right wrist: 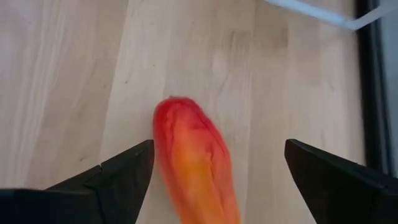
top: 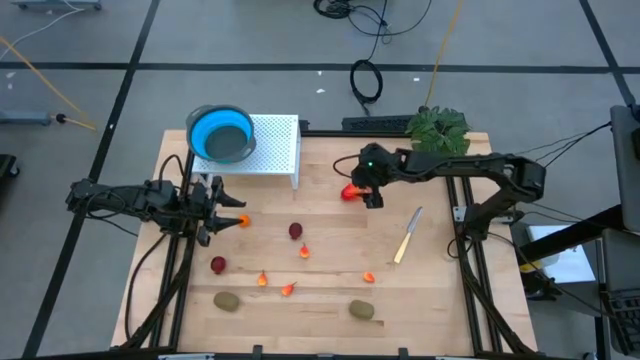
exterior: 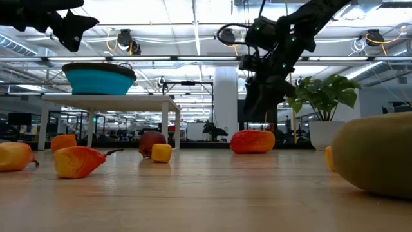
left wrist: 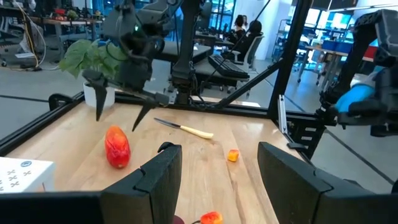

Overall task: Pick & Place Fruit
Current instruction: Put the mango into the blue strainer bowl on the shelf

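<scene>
While every fruit we see lies on the table, our right end effector hangs spread above the red-orange oval at centre frame, the left end effector half-spread, empty.

Bare wood flanks the red-orange fruit between the right gripper's spread fingers, nothing blocking them.
</scene>
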`<state>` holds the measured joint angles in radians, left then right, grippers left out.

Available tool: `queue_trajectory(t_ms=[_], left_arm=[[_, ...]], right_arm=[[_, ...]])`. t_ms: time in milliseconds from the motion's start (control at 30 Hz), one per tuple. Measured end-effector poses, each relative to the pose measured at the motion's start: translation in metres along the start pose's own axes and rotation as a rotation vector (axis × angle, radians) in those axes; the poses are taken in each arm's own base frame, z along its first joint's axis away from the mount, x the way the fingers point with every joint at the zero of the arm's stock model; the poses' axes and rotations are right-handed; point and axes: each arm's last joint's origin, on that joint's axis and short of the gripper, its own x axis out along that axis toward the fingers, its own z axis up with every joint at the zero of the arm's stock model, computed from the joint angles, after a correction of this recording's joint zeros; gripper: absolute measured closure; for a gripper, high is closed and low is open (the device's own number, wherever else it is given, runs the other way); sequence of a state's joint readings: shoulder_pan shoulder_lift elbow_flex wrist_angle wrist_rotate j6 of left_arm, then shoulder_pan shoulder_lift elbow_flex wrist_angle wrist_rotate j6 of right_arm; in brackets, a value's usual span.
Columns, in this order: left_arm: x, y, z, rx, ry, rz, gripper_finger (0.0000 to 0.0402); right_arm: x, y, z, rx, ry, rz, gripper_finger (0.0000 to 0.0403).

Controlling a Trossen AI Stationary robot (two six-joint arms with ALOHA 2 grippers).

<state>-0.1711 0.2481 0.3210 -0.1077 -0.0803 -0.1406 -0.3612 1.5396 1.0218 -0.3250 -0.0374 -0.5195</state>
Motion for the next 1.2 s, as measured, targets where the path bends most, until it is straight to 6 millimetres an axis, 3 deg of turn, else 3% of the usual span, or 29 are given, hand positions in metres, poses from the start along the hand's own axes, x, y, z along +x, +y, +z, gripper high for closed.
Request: queue_trajectory(t_ms=[267,667,900,1200], left_arm=[[0.0,0.0,0.0,0.0,-0.001,0.0,0.0192],[0.0,0.0,0.0,-0.013,-0.001,0.0,0.0192],[0.0,0.0,0.0,-0.018,-0.001,0.0,0.0192],[0.0,0.0,0.0,-0.023,-0.001,0.0,0.0192]], right_arm=[[0.012,-0.004,-0.007,-0.001,0.014,0.053,0.0048],[0.049,-0.006,-0.026,0.013,0.121,0.114,0.0048],[0.058,-0.003,-0.031,0.018,0.156,0.135,0.0051],[0.058,-0.002,-0.033,0.021,0.177,0.148,0.0121]])
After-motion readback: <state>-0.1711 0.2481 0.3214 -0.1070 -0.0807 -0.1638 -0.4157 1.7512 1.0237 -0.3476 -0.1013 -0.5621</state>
